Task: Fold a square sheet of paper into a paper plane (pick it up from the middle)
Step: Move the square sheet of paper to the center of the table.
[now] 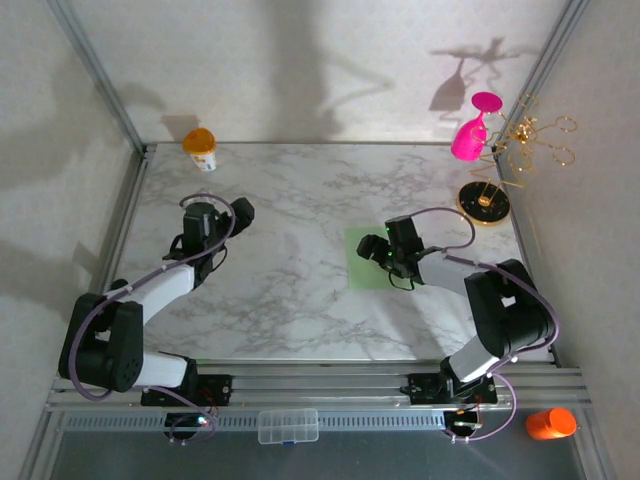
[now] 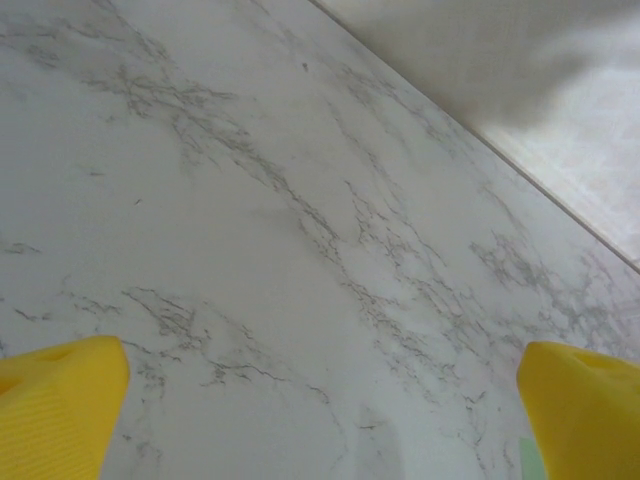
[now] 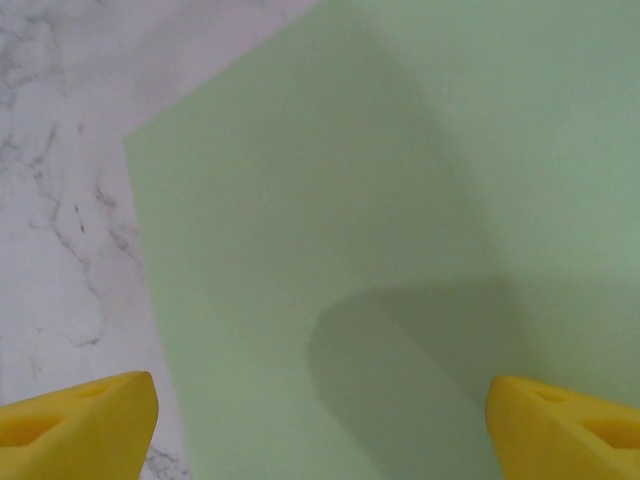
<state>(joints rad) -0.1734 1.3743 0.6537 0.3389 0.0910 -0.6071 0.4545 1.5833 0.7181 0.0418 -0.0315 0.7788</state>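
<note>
Right-centre of desk (image 1: 290,200): square sheet of paper (image 1: 358,272) lies flat, unfolded. Right jaws spread wide just above it, gripping nothing. Wrist view shows one fingertip (image 3: 75,420) near sheet's edge, so I'd shift toward middle before pinching. Descend gently, pinch small ridge, avoid stray creases. Left jaws wide open, empty, over bare desk, well apart.

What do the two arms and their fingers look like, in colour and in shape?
Both the left arm and the right arm have white links between bulky black joints. A thin lilac cable loops along each arm. The fingers are bright yellow and wedge-shaped, on both arms alike.
</note>
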